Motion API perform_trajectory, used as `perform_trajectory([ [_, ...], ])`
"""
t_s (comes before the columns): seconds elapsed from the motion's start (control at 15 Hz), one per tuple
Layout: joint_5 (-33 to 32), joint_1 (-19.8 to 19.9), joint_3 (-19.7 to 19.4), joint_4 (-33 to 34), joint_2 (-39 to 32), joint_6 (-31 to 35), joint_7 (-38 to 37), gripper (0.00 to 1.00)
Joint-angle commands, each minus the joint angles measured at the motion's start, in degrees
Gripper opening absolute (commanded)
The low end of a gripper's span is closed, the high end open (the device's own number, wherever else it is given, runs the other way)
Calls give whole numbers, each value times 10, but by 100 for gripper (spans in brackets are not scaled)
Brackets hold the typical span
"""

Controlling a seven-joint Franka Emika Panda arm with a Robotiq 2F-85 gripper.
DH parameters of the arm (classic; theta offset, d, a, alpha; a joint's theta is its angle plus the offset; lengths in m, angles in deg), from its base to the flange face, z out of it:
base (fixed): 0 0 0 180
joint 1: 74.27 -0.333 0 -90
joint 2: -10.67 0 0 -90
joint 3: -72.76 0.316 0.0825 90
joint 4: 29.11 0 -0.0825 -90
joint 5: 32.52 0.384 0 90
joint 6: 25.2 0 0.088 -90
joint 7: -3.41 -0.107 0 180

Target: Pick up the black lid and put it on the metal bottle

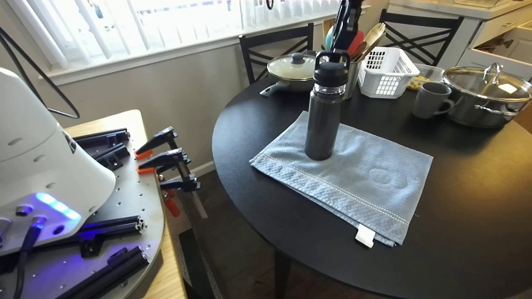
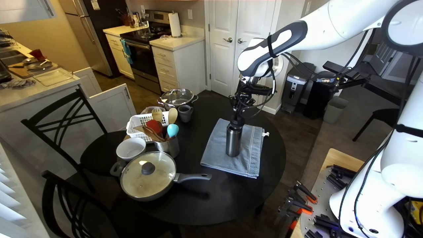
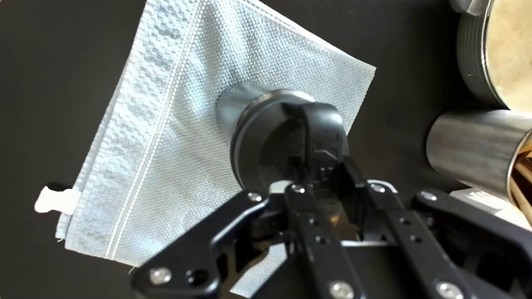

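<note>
The metal bottle (image 1: 322, 124) stands upright on the folded towel; it also shows in an exterior view (image 2: 233, 143) and the wrist view (image 3: 232, 106). The black lid (image 1: 331, 75), with a loop handle, is at the bottle's mouth, also in an exterior view (image 2: 236, 124) and the wrist view (image 3: 272, 145). A shiny band of neck shows between lid and bottle body. I cannot tell whether the lid rests on the neck or hovers just above it. My gripper (image 3: 322, 166) is shut on the lid's loop handle from above; it also shows in an exterior view (image 2: 237, 115).
The blue-grey towel (image 1: 374, 174) lies on the round black table (image 1: 449, 249). Around it stand a lidded pan (image 2: 148, 177), a steel utensil holder (image 2: 168, 147), a white basket (image 1: 386, 74), a grey mug (image 1: 430, 99), a steel pot (image 1: 478, 110) and a white bowl (image 2: 131, 148).
</note>
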Motion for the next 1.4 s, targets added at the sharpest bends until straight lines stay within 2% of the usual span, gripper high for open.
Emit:
perform_trajectory([
  [0.0,18,3,5,8,-7,8,-14,6],
  [1.33,45,10,7,32,-24,-22,-6,6],
])
